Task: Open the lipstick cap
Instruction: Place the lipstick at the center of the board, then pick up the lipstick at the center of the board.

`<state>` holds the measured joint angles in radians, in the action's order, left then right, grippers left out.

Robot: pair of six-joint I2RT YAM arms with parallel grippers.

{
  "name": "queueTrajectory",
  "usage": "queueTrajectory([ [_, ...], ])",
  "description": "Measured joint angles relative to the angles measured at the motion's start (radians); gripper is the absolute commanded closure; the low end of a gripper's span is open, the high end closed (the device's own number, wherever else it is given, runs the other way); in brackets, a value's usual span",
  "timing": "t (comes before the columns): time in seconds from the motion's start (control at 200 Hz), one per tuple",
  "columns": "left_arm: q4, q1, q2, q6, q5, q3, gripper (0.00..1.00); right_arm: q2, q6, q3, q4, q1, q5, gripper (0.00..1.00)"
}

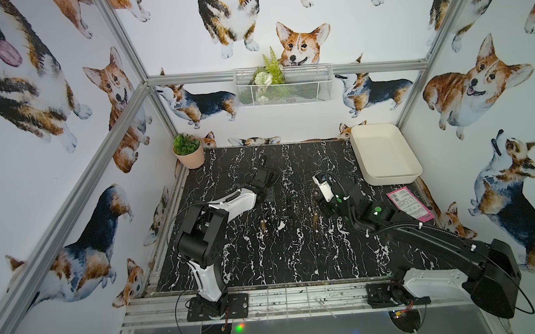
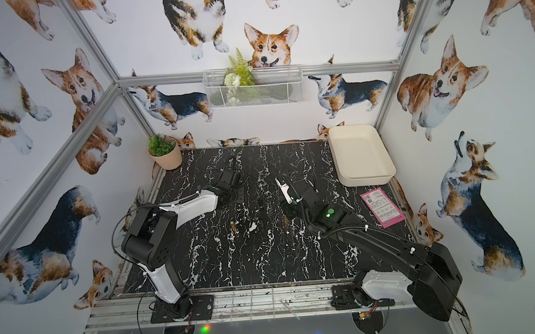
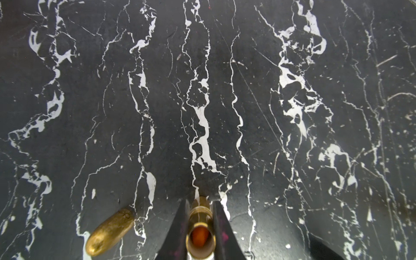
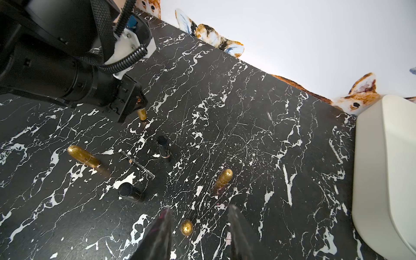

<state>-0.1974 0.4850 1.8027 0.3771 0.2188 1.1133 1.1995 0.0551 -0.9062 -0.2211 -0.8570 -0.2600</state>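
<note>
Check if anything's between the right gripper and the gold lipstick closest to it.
Nothing visible does. The gold lipstick sits in the open gap between the right gripper's fingers, touching neither. A second gold lipstick stands beyond the fingertips, clear of them.

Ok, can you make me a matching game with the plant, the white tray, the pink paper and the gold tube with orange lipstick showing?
Things:
1 potted plant
2 white tray
3 pink paper
4 gold lipstick tube

Places:
A held by the left gripper
B far right corner of the table
C far left corner
D flat near the table's right edge

Pairs: 1-C, 2-B, 3-D, 4-A
</note>
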Motion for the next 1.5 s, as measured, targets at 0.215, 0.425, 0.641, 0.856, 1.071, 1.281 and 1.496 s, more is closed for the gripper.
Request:
queueTrajectory([
  [0.215, 0.003, 0.000, 0.001, 0.008, 0.004, -0.014, 0.71, 0.004, 0.000, 0.000, 0.000, 0.000, 0.000, 0.54],
  [0.425, 0.003, 0.001, -0.014, 0.026, 0.015, -0.042, 0.51, 0.004, 0.000, 0.000, 0.000, 0.000, 0.000, 0.53],
  [0.641, 0.002, 0.001, -0.019, 0.034, 0.016, -0.037, 0.44, 0.013, 0.000, 0.000, 0.000, 0.000, 0.001, 0.53],
  [0.856, -0.102, 0.000, -0.076, 0.038, 0.003, 0.079, 0.42, 0.000, 0.000, -0.021, -0.002, 0.000, 0.000, 0.56],
  [1.071, -0.319, 0.001, -0.045, 0.014, -0.155, 0.354, 0.42, -0.021, 0.053, -0.037, -0.018, 0.074, 0.065, 0.57],
  [1.281, -0.560, 0.053, 0.038, -0.027, -0.319, 0.547, 0.42, -0.056, 0.132, -0.026, -0.040, 0.145, 0.150, 0.56],
  [1.496, -0.690, 0.122, 0.116, -0.053, -0.369, 0.583, 0.43, -0.072, 0.179, -0.008, -0.062, 0.157, 0.178, 0.56],
])
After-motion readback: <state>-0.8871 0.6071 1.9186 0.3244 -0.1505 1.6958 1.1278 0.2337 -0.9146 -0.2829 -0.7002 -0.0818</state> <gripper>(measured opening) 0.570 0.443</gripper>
